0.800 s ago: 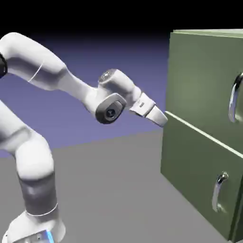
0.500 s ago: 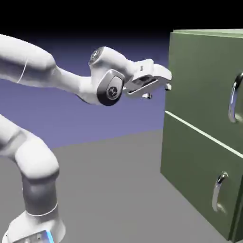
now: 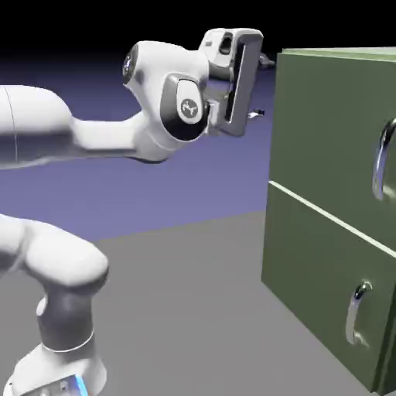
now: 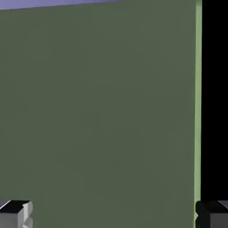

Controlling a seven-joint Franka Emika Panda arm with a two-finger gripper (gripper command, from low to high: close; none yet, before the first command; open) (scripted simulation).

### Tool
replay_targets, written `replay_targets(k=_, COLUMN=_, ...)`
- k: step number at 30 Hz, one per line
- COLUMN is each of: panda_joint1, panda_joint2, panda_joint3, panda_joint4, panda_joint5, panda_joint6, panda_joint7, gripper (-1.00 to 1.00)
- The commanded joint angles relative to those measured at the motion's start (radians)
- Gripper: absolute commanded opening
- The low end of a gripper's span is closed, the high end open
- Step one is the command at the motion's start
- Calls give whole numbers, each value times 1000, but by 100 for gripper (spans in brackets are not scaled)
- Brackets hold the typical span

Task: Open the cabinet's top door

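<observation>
You see one boxy olive-green cabinet (image 3: 325,155) with two silver handles; your pincer (image 3: 263,87), spread wide and empty, sits near its upper left edge.

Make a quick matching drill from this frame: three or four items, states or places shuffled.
Items:
1. gripper
2. top door
3. long bar handle
4. small lower handle

States:
A. shut, flush with the cabinet front
B. on the shorter bottom panel
C. fingers apart, holding nothing, beside the cabinet's top corner
D. on the upper panel, untouched

Pairs: 1-C, 2-A, 3-D, 4-B
</observation>
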Motion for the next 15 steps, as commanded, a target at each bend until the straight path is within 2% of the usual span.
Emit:
replay_targets(k=1, panda_joint1=21, panda_joint2=-17, panda_joint3=-25, panda_joint4=12, panda_joint5=-42, panda_joint6=-2, panda_joint7=-44, gripper=0)
replay_targets(k=15, panda_joint1=322, panda_joint2=-251, panda_joint3=-376, panda_joint4=180, panda_joint5=-628, panda_joint6=-32, panda_joint7=-653, gripper=0)
